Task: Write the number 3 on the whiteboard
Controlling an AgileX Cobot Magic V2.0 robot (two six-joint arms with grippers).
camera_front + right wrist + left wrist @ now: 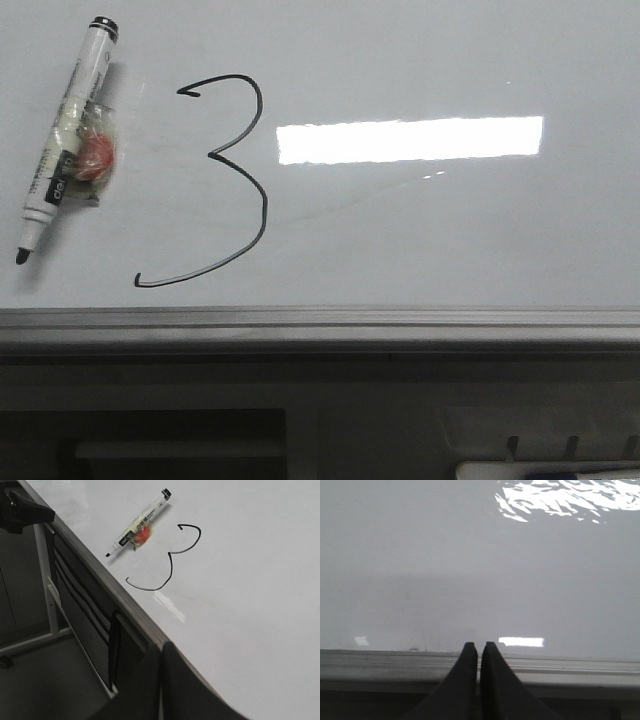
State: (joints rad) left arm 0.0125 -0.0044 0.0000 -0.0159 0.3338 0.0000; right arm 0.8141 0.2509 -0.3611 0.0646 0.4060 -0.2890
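Observation:
The whiteboard (420, 230) lies flat, glossy pale grey, with a bright rectangular reflection. A thin black number 3 (264, 210) is drawn on its left half; it also shows in the right wrist view (171, 567). A white marker (62, 140) lies left of the digit, black tip bare and pointing at the near edge, with a red-orange lump in clear wrap against it. Neither gripper shows in the front view. My left gripper (479, 647) is shut and empty over the board's grey edge strip (395, 662). My right gripper (161, 647) is shut and empty at the same edge, well apart from the marker (142, 520).
The grey metal edge strip (320, 322) runs along the board's near side, with a dark frame below. A white tray-like part (545, 470) shows at the bottom right. In the right wrist view a metal stand leg (45, 580) and a dark part (20, 510) stand beside the board.

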